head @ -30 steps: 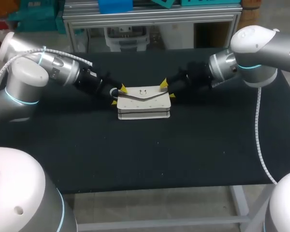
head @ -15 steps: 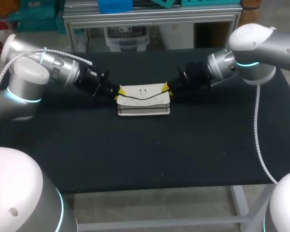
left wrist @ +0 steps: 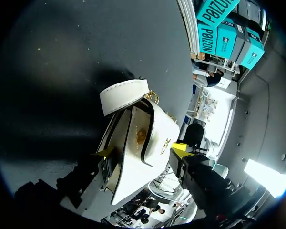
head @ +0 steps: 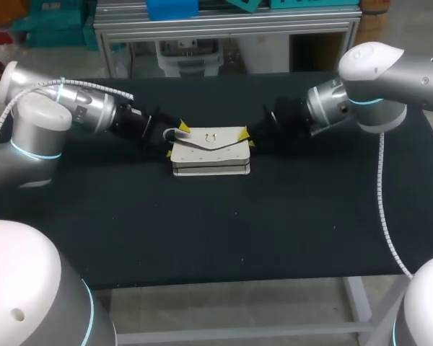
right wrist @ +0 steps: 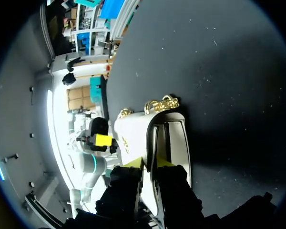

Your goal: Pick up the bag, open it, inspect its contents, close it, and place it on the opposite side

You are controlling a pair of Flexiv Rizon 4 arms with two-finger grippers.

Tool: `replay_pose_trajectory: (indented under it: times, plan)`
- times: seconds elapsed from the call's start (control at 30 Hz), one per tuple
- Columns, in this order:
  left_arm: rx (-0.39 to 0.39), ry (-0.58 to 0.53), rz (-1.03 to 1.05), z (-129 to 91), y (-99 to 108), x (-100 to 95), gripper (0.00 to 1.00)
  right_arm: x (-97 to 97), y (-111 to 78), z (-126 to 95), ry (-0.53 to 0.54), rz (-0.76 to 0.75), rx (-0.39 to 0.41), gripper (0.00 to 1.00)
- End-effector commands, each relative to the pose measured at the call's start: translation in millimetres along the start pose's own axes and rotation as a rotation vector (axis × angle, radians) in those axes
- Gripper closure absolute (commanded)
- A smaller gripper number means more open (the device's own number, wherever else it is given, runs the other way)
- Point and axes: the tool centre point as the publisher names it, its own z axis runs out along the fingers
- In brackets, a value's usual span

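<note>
Your bag [head: 211, 150] lies mid-table [head: 224, 231]. The right gripper [head: 247, 137], at its 3 o'clock, pinches the bag's end. The left gripper [head: 175, 140] is at 9 o'clock; its grip cannot be told. The widest table room is toward 6 o'clock.

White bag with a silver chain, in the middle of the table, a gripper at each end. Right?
Not quite: the chain is gold, as the right wrist view shows. The rest holds: the white bag lies in the middle of the table, with the left gripper and the right gripper at its ends.

No legible text, label or number on the bag [head: 211, 150] or table [head: 202, 231].
</note>
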Motion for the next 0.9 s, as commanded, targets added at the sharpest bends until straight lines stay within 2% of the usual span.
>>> replay_pose_trajectory:
  times: [0.03,0.17,0.2,0.23,0.43,0.53,0.57,0.6,0.67,0.7,0.8,0.9]
  plan:
    - [0.011,-0.010,-0.015,9,-1,-8.3,0.65,-2.9,2.1,5,-0.003,0.004,0.004,0.88]
    - [0.016,-0.015,-0.041,10,-5,-12.9,0.76,-4.7,1.5,2,-0.012,0.009,0.002,0.75]
    - [0.018,-0.017,-0.049,11,-6,-15.1,0.93,-5.4,1.3,1,-0.013,0.011,0.002,0.74]
    - [0.019,-0.019,-0.053,11,-7,-16.1,1.00,-6.1,1.2,1,-0.018,0.014,0.003,0.74]
    - [0.046,-0.088,-0.079,17,-12,-23.0,1.00,-12.6,0.2,-1,-0.033,0.036,0.021,0.75]
    - [0.052,-0.096,-0.079,14,-12,-22.2,1.00,-12.1,0.5,-4,-0.043,0.038,0.029,0.78]
    - [0.057,-0.097,-0.073,12,-10,-20.6,0.99,-10.4,0.6,-5,-0.045,0.037,0.029,0.80]
    - [0.064,-0.097,-0.059,10,-8,-18.6,0.93,-7.9,0.0,-7,-0.049,0.027,0.027,0.80]
    - [0.078,-0.105,-0.037,5,-3,-15.4,0.72,-2.4,-1.6,-12,-0.056,0.013,0.020,0.78]
    - [0.085,-0.109,-0.025,2,-1,-13.7,0.67,0.4,-2.8,-15,-0.062,0.003,0.012,0.76]
    - [0.103,-0.122,0.005,-4,7,-9.7,0.65,8.4,-5.0,-23,-0.079,-0.017,0.002,0.75]
    - [0.123,-0.138,0.022,-12,12,-8.5,0.57,14.9,-6.3,-29,-0.086,-0.031,-0.007,0.74]
